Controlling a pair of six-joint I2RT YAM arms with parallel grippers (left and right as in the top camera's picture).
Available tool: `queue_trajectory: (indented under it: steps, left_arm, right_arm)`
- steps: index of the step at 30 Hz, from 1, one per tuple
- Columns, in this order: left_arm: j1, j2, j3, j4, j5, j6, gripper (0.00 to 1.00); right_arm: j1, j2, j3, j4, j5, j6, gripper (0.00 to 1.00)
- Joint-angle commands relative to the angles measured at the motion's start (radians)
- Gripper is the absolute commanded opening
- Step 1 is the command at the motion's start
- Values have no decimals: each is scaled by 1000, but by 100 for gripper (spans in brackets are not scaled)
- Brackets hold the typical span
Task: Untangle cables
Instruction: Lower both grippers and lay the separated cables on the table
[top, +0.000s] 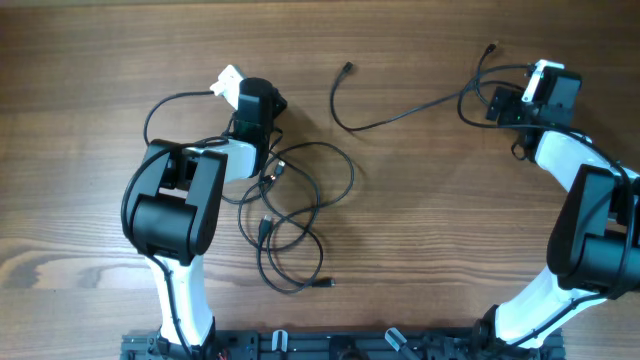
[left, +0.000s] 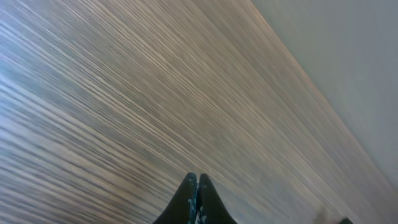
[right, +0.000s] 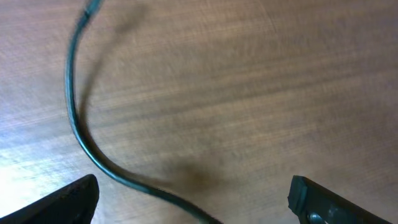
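Several thin black cables (top: 296, 205) lie in loose, overlapping loops at the table's centre-left, partly under my left arm. One separate cable (top: 400, 115) curves from a small plug (top: 347, 68) across to my right gripper (top: 497, 104). In the right wrist view that gripper (right: 193, 200) is open, and the cable (right: 78, 134) runs on the wood between its fingers, touching neither. My left gripper (top: 272, 102) hovers above the tangle's upper edge. The left wrist view shows it (left: 198, 180) shut with no cable between its fingertips, over blurred bare wood.
The wooden table (top: 450, 230) stretches between both arms. The thicker black wire (top: 160, 108) of the left arm loops at its upper left. The arm bases stand at the front edge (top: 330, 345).
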Motion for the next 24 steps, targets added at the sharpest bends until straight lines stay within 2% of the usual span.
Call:
queue_trajectory:
  steps: [1, 4, 8, 11, 17, 24]
  left_arm:
    - [2, 10, 5, -5, 195, -1, 4]
    - [2, 9, 5, -12, 247, -1, 4]
    - [2, 9, 5, -44, 291, 3, 4]
    - [2, 9, 5, -82, 292, 2, 4]
    - [2, 9, 5, -124, 292, 2, 4]
    - [2, 9, 5, -167, 291, 3, 4]
  right_arm:
    - [0, 21, 5, -41, 33, -21, 100]
    - [-1, 15, 5, -103, 78, 3, 100]
    - [-1, -39, 5, -233, 377, 150, 100]
    - [-1, -106, 5, -309, 483, 169, 100]
    - [-1, -288, 5, -389, 455, 171, 100]
    - [-1, -462, 5, -381, 245, 157, 100]
